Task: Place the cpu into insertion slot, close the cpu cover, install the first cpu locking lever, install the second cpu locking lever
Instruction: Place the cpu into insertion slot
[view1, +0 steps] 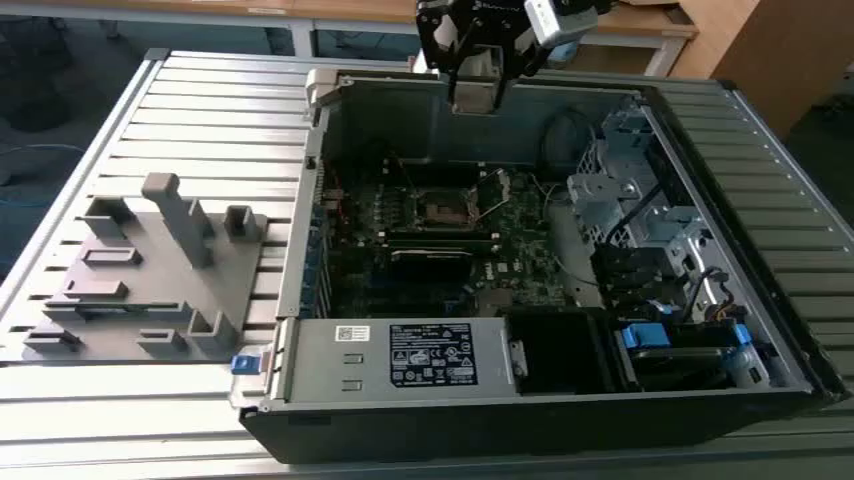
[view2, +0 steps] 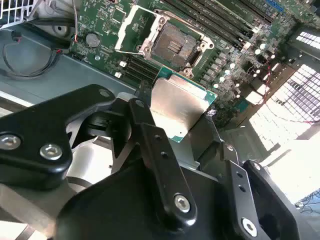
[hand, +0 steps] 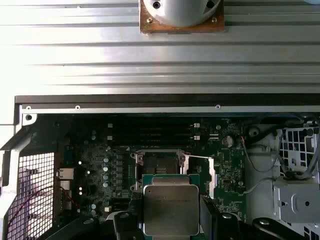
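Your gripper (view1: 477, 100) hangs over one wall of the open computer case (view1: 534, 425) in the exterior view, well above the motherboard (view1: 441, 260). Its fingers (view2: 150, 135) clamp the cpu (view2: 177, 107) - in the second wrist view you see its dull silvery top held at two opposite edges. The cpu is in the air, not yet in the insertion slot (view2: 175, 45). The slot lies uncovered on the motherboard, with its dark centre bare. The cpu cover (view2: 127, 27) is swung open beside the slot - it does not lie over it. The case stands on a slatted metal tabletop (view1: 200, 110). A grey plastic fixture (view1: 147, 270) sits near the case, on the exterior view's left.
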